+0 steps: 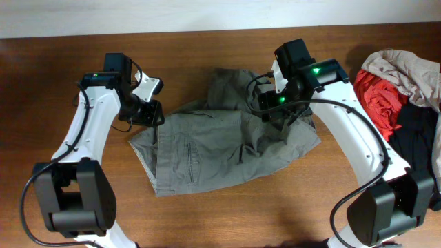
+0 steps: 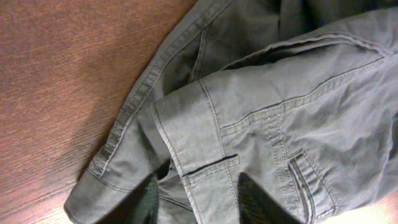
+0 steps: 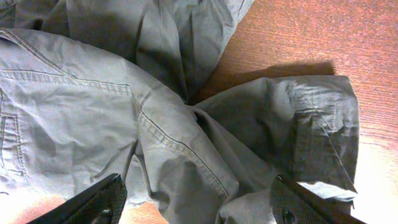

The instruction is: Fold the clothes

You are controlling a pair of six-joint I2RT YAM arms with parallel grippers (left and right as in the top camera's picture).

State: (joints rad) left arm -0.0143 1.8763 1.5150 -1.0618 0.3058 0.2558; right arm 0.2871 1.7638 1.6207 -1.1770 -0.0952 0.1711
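your left gripper (image 2: 200, 202) is spread apart. its dark fingers (image 2: 147, 200) straddle a belt loop (image 2: 208, 167) on the turned-over waistband (image 2: 186, 121) of the grey-olive shorts (image 1: 220, 148). only the fingertips show at the bottom of the wrist view, so you cannot tell whether they press the cloth. your right gripper (image 3: 199, 208) is released wide and grips nothing; it hangs over a bunched, twisted fold at the shorts' right end. the shorts lie crumpled in the middle of the desk (image 1: 227, 220), with one part heaped toward the far edge. a pile of clothes, with a beige garment (image 1: 403, 65), a red garment (image 1: 375, 96) and a black garment (image 1: 417, 134), sits at the right edge near the far right corner, cut off by the frame.
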